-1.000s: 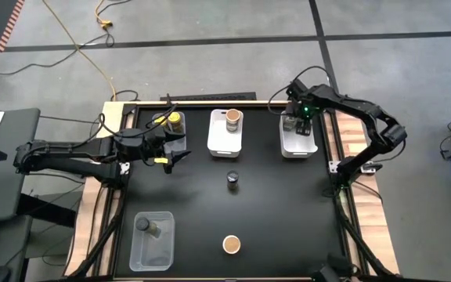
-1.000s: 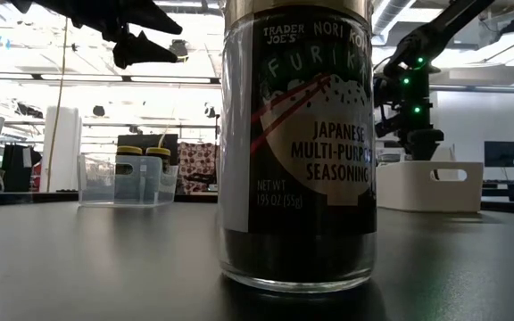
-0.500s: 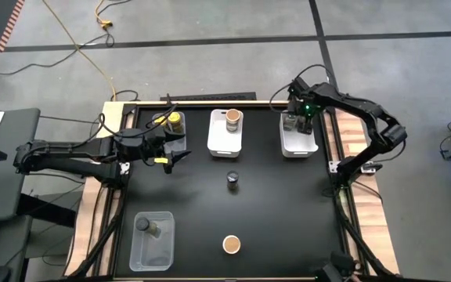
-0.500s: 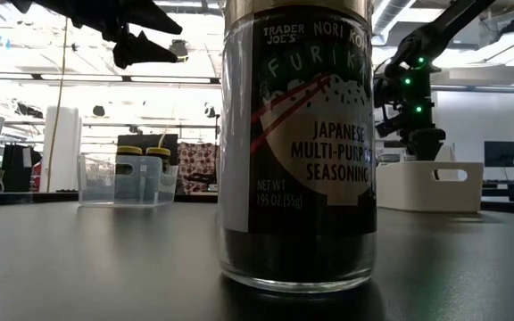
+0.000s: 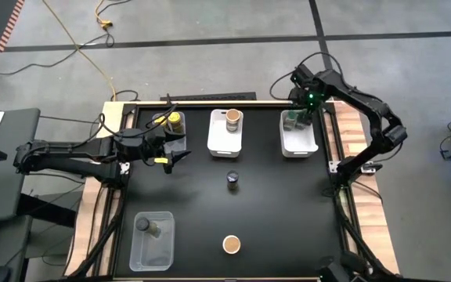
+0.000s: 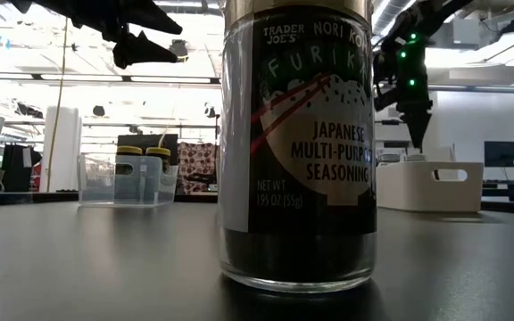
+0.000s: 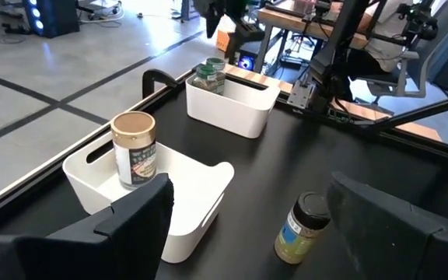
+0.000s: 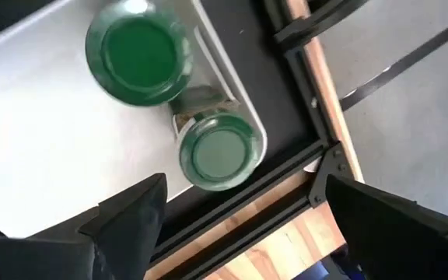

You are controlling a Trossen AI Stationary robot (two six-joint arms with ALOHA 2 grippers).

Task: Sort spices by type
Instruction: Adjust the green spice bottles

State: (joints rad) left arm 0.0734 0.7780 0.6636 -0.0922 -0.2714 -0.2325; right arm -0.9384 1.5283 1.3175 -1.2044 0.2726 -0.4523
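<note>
Every spice jar in view stands upright, long axis vertical, lid up. Directly below the right end effector [image 5: 296,117], whose fingers stand apart and hold nothing, two green-lidded jars [image 8: 137,53] sit side by side in the far end of a white plastic bin [image 5: 299,142]; their lids are round and glossy over clear glass bodies, and the pair shows in the left wrist view too [image 7: 209,75]. In the low view this end effector [image 6: 415,134] hangs above the bin's rim, clear of it.

The left end effector [image 5: 178,157] is also spread and empty, hovering over the matte black tabletop [image 5: 280,211]. Just beyond it, a clear bin [image 5: 169,135] holds yellow-lidded jars [image 5: 174,119]. Ahead of its fingers, the middle white bin [image 7: 185,183], smooth with rounded corners and a handle slot, holds a tan-lidded jar [image 7: 134,149] with a printed paper label. Beside that bin, on the bare tabletop, a dark-lidded jar [image 7: 302,227] of pale contents stands alone. Farther off toward the near edge stands another tan-lidded jar [image 5: 231,244]; the low view fills with its dark label reading "Japanese Multi-Purpose Seasoning" [image 6: 297,143]. Near the left arm's side, a second clear bin [image 5: 152,255] holds a grey-lidded jar [image 5: 143,225].
</note>
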